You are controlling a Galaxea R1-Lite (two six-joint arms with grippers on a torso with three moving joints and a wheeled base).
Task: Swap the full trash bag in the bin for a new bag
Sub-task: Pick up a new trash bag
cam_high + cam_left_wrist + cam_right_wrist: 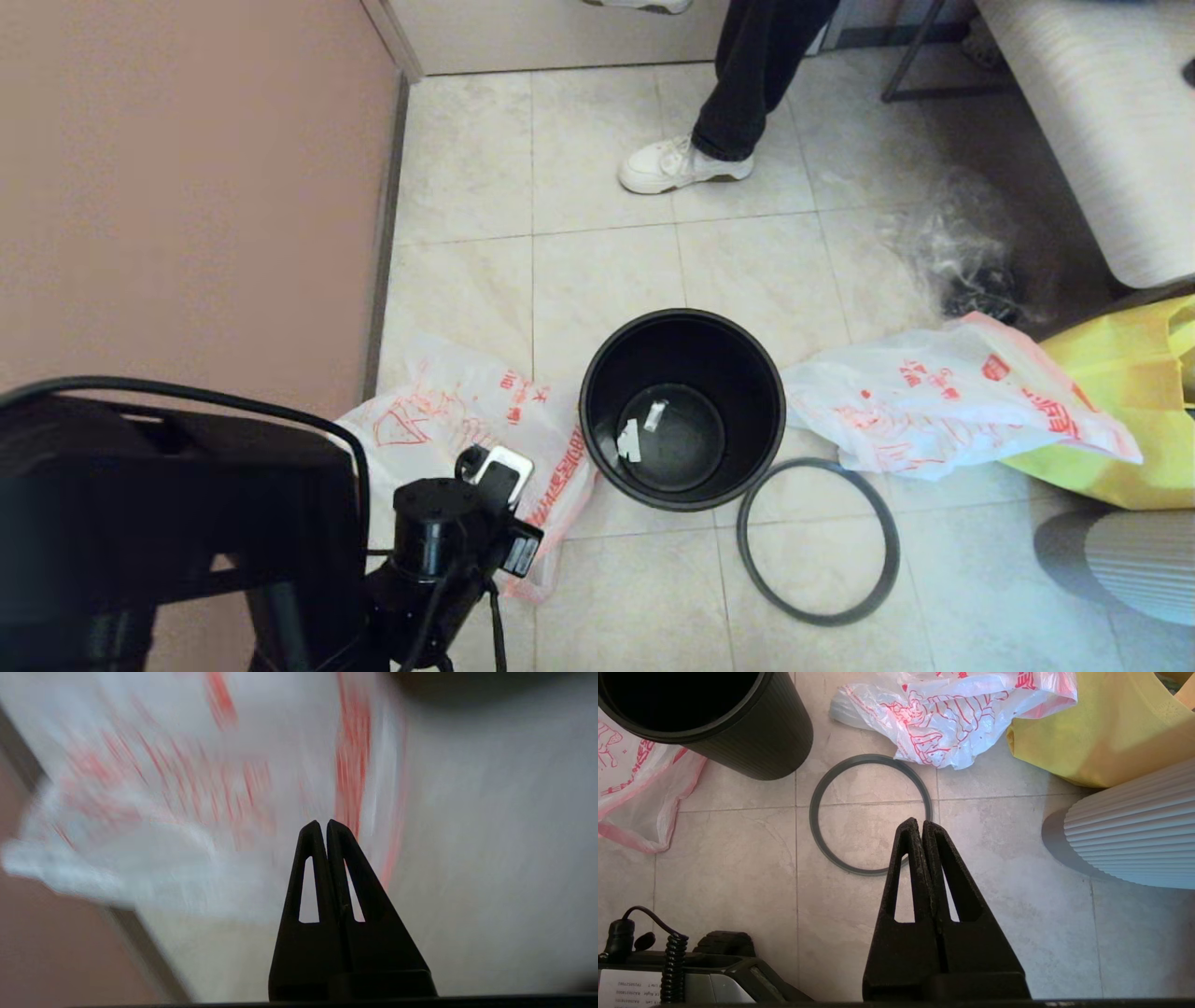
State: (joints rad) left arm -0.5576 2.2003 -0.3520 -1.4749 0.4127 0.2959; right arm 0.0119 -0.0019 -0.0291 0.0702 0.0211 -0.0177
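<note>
The bin (681,411) stands upright on the floor (607,271) in the middle. The ring rim (818,540) lies flat just beside it, nearer the robot and to the right. One printed bag (467,420) lies left of the bin, touching it; another (943,397) lies right, resting partly on a fabric bag (1120,420).

A yellow fabric bag (1125,411) lies beside a ribbed white pot (1134,826) (shoe (677,165) beyond).

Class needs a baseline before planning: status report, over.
Left gripper shut, over one printed bag; right gripper shut, short of the ring. Bin unlined, ring on floor. Nothing blocking bin.
</note>
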